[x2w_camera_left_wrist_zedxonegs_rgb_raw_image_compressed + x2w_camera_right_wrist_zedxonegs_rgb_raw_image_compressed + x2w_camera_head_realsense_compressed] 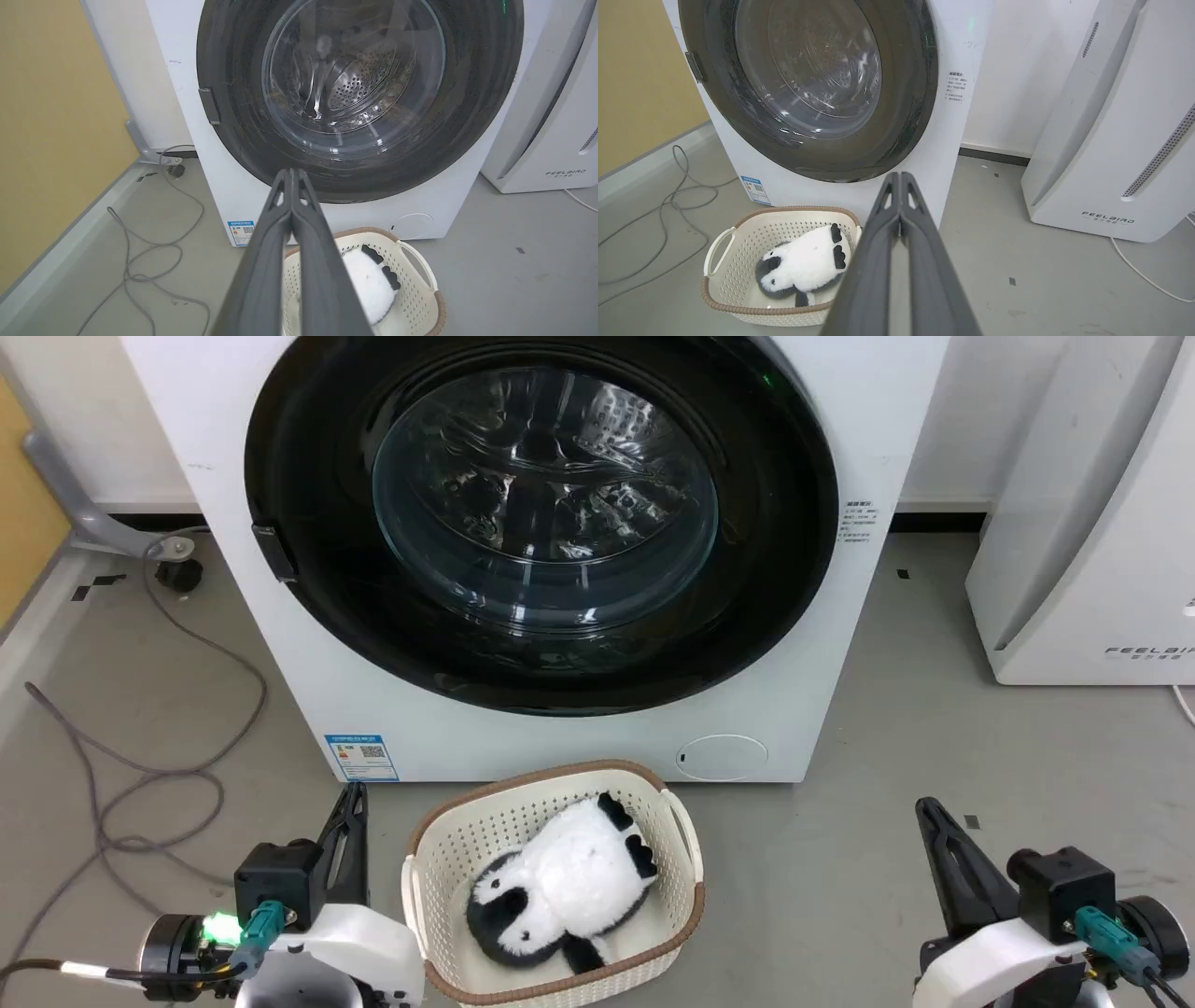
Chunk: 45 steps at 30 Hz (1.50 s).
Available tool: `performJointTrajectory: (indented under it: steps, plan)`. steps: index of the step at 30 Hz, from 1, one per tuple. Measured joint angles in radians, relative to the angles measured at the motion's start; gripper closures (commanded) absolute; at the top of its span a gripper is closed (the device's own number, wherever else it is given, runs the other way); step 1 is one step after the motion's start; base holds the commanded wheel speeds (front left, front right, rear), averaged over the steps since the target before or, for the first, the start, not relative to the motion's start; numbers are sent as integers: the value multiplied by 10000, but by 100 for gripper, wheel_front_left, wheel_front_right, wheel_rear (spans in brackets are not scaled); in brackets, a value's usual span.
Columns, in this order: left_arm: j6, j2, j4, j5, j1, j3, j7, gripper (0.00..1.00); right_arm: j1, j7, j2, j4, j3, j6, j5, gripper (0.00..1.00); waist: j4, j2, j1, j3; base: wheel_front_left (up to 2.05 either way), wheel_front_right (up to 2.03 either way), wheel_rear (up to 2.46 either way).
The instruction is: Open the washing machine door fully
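White washer at the back, on a grey floor. Door shut, seated flush in the washer's front, nearly as wide as the washer: glossy black ring round a bulging glass bowl, with a perforated steel drum dimly seen through the glass in the left wrist view. White unit on the floor to the right of the washer, apart from it.

Cream basket with a brown rim just in front of the washer, below the door, between the two grippers. Black-and-white plush penguin lying inside the basket, head toward the robot.

Left gripper low at the left, beside the basket, fingers pressed together on nothing, tips aimed toward the washer and well short of the door. Right gripper low at the right, well apart from the basket, fingers likewise pressed together and empty, also short of the door.

Grey cable looped on the floor left of the washer. Round white flap at the washer's lower right, just behind the basket. Small dark catch on the door's left edge. Blue label at the washer's lower left.
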Motion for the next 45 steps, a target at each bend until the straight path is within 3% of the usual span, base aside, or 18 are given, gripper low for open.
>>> performJointTrajectory:
  steps: [21,22,44,45]
  plan:
    - [0,0,0,0,21,-2,0,100,0,0,0,0,-2,0,0,100,0,0,0,0,0,0,0]
    - [-2,0,4,-2,19,4,-2,0,5,0,0,-2,-2,0,4,0,0,0,0,0,0,0,0]
    - [178,-2,10,-107,17,-140,-328,0,13,-324,0,-115,-240,0,738,0,20,0,0,52,0,0,0]
    - [180,-2,10,-107,17,-146,-362,0,13,-351,0,-123,-253,0,757,3,24,0,0,56,0,0,0]
